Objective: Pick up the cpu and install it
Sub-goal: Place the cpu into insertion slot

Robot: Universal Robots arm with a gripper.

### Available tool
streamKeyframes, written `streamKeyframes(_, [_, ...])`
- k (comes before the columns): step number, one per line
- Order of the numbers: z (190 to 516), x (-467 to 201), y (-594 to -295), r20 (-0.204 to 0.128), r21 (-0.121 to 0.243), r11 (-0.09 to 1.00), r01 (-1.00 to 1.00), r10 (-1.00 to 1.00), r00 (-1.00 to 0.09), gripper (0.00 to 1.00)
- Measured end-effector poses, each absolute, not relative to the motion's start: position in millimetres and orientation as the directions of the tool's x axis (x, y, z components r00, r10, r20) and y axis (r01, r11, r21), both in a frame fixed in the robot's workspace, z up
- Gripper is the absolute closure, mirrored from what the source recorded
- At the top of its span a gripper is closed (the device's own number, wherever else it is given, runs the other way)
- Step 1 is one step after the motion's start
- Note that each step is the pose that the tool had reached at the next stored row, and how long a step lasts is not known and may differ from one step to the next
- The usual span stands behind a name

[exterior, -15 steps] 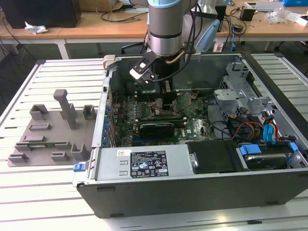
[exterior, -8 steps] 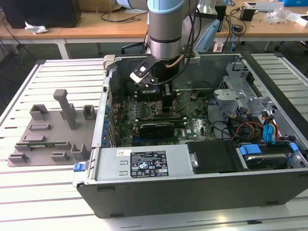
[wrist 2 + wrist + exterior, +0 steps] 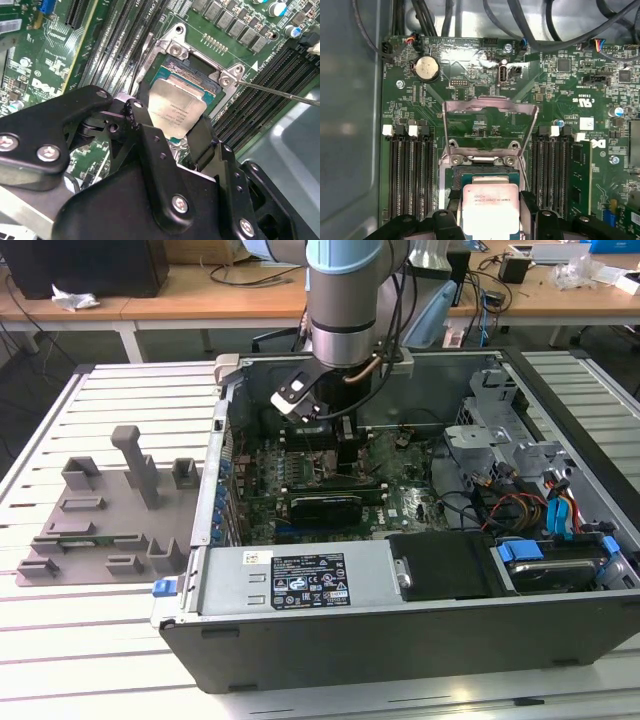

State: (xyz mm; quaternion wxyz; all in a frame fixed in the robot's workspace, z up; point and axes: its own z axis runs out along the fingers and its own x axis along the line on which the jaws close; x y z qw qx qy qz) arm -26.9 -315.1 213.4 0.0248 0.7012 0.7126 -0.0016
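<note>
Print on the grey power supply: a label, part white, part black, packed with symbols, too small to read. Fine dark type lines the cpu top. White lettering and a logo dot the motherboard.

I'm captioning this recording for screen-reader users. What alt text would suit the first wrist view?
A gripper holds a silvery square cpu between its black fingers over an open socket on a green motherboard. The socket's metal frame is swung open, and rows of black memory slots run along both sides of it.
</note>
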Motion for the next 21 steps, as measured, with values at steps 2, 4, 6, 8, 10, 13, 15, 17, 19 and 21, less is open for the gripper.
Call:
streamKeyframes(2, [209.5, -26.9, -315.1, -0.041, 0.032, 0.017, 0.999, 0.999, -0.015, 0.45])
streamKeyframes(4, [208.0, -26.9, -314.9, -0.041, 0.032, 0.017, 0.999, 0.999, -0.015, 0.45])
streamKeyframes(6, [207.3, -27.0, -314.9, -0.041, 0.032, 0.017, 0.999, 0.999, -0.015, 0.45])
streamKeyframes(8, [206.5, -27.0, -314.4, -0.041, 0.032, 0.016, 0.999, 0.999, -0.015, 0.45])
streamKeyframes(10, [205.5, -27.0, -313.8, -0.041, 0.033, 0.015, 0.999, 0.999, -0.014, 0.45])
streamKeyframes(13, [205.0, -27.0, -313.6, -0.041, 0.032, 0.012, 0.999, 0.999, -0.01, 0.45])
streamKeyframes(15, [204.7, -27.1, -313.2, -0.041, 0.033, 0.011, 0.999, 0.999, -0.01, 0.45])
streamKeyframes(17, [204.5, -27.3, -312.9, -0.041, 0.032, 0.012, 0.999, 0.999, -0.01, 0.45])
streamKeyframes(19, [203.7, -27.7, -312.6, -0.041, 0.032, 0.011, 0.999, 0.999, -0.009, 0.45])
streamKeyframes(21, [202.9, -28.2, -312.5, -0.041, 0.033, 0.008, 0.999, 0.999, -0.007, 0.45])
